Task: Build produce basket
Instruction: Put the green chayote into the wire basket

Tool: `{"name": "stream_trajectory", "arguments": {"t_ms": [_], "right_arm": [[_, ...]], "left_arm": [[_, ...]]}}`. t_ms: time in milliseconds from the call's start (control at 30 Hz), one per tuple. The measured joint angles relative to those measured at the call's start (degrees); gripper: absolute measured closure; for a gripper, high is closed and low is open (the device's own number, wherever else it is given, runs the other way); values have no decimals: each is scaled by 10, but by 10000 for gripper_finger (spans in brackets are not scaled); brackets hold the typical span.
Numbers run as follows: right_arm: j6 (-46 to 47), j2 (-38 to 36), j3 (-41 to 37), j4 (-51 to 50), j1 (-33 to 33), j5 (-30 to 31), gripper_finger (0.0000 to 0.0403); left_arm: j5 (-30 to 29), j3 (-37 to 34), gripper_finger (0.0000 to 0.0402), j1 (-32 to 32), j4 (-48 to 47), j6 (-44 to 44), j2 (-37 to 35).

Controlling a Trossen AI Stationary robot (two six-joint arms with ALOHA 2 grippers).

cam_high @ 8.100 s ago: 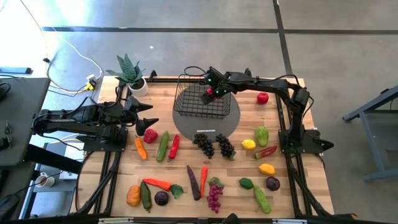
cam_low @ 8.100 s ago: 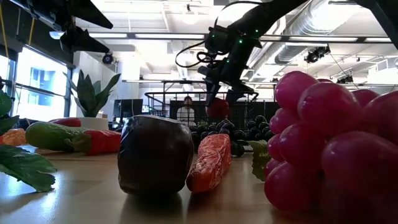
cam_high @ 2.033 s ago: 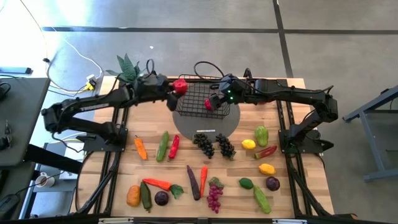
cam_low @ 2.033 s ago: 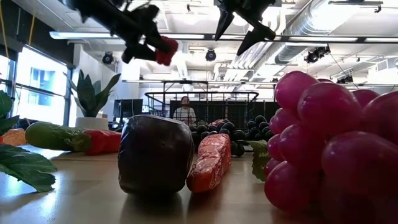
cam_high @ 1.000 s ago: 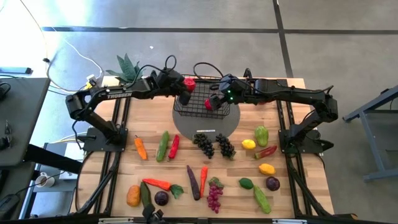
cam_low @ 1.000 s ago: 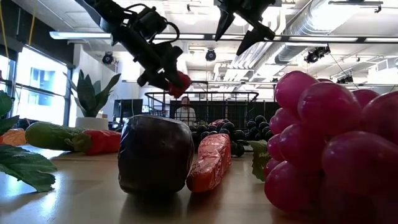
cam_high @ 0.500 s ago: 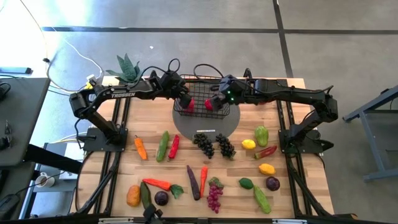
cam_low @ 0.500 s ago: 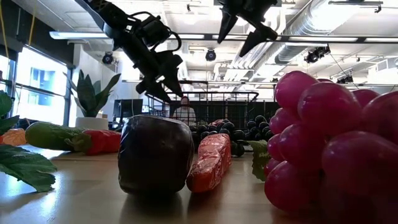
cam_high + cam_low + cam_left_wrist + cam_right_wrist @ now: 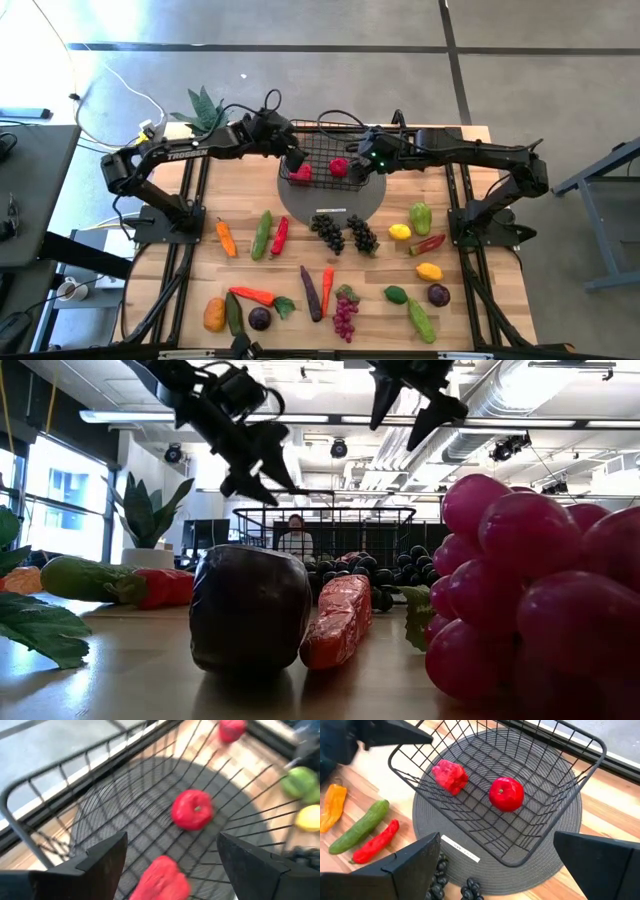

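The black wire basket stands on a grey round disc at the table's far middle. A red pepper and a red apple lie on its mesh floor, seen also in the right wrist view as pepper and apple. My left gripper hangs open above the basket's left part, just over the pepper, touching nothing. My right gripper hangs open and empty above the basket's right edge. Both show high up in the low view, left and right.
More produce lies across the near half of the table: a cucumber, a red chili, dark grapes, a lemon, a green pepper, purple grapes. A potted plant stands at the far left corner.
My left gripper brought the red pepper from the table left of the basket into the basket, opened and let go. The pepper now lies on the basket floor left of the apple. My right gripper has drifted a little toward the table's right edge.
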Motion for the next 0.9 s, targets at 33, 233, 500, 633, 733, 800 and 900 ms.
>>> {"name": "stream_trajectory", "arguments": {"t_ms": [33,233,500,633,733,800,900], "right_arm": [[1,-2,0,-3,2,2,31],[28,-15,0,-58,20,6,31],[87,-30,0,-153,69,43,31],[136,-34,0,-214,94,71,31],[164,-33,0,-264,113,78,31],[190,-33,0,-292,125,86,31],[230,-32,0,-325,139,85,31]], "left_arm": [[9,0,103,-1,0,-6,-6],[62,0,103,-7,-3,-58,-35],[73,0,103,-28,-10,-31,-66],[71,0,103,-36,-10,-29,-78],[69,0,103,-39,-10,-29,-84],[69,0,103,-41,-10,-29,-88],[68,0,103,-42,-11,-29,-88]]}}
